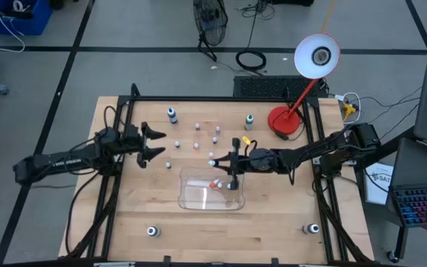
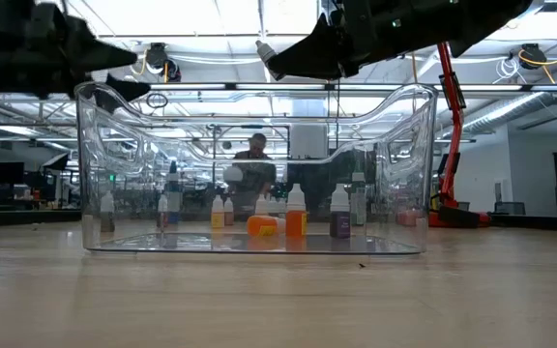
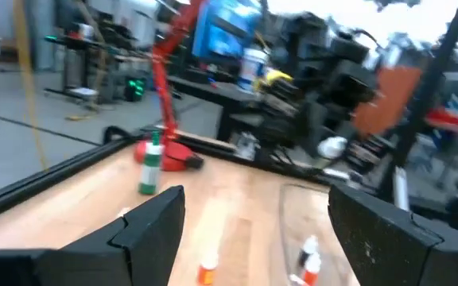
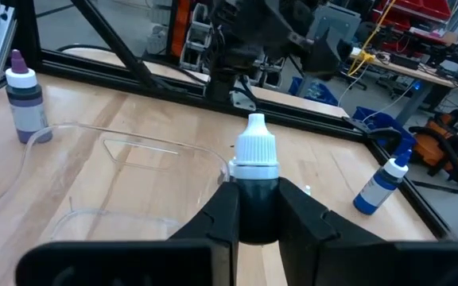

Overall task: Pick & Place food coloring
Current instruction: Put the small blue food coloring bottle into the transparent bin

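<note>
High view: right pincer (image 1: 215, 161) above clear tray (image 1: 199, 199) edge; left pincer (image 1: 158, 144) apart, off to the side.
Right wrist: dark bottle (image 4: 255, 179), white cap, clamped between fingers.
Low view: small bottles (image 2: 296, 213) behind tray on desk (image 2: 278, 300).

Pale wood-grain table (image 1: 273, 215), smooth and matt. At centre frame sits the clear plastic tray (image 1: 199, 196), glossy and see-through. The little bottle (image 4: 254, 187) pinched between matt black fingers (image 4: 304, 214) wears a ribbed white plastic cap. Upper right, the red lamp (image 1: 288, 121) has a shiny base.
</note>
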Motion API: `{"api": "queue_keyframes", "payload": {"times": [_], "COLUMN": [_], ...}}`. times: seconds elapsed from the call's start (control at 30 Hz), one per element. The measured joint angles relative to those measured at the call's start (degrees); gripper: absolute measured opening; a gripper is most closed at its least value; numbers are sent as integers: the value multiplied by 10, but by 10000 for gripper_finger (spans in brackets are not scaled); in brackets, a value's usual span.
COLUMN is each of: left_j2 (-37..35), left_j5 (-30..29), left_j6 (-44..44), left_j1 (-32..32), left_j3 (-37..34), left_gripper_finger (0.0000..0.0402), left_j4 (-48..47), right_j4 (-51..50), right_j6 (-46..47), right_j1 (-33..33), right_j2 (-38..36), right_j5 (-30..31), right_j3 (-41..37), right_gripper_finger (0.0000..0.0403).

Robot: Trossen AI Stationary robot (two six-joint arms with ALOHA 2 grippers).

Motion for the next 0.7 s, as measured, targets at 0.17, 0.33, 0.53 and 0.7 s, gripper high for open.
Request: {"api": "queue_keyframes", "payload": {"times": [0.17,0.33,0.53,0.7], "left_j2": [133,290,436,521], "left_j5": [-95,-178,-210,-210], "left_j6": [98,190,267,294], "left_j1": [-94,-180,-233,-242], "left_j3": [81,164,253,308], "left_gripper_finger": [305,305,305,305], "left_j4": [-27,-13,32,38], "right_j4": [1,17,40,48], "right_j6": [2,11,11,14], "right_j1": [-3,-8,-7,-7], "right_j2": [0,19,45,48], "right_j5": [0,0,0,0], "right_j3": [0,0,0,0], "right_gripper_finger": [46,46,46,46]}}
